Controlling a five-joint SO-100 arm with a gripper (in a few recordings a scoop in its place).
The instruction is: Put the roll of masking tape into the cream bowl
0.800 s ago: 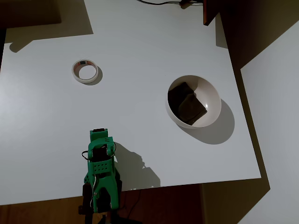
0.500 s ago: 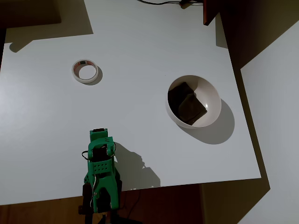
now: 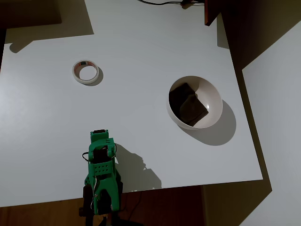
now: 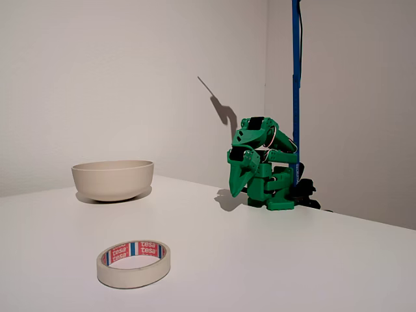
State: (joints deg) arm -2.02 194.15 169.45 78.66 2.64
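In the overhead view, the roll of masking tape lies flat on the white table at upper left, the folded green arm's hand, its fingers' spacing impossible to tell, sits lower, well apart from it, and the cream bowl at right holds a dark brown lump.
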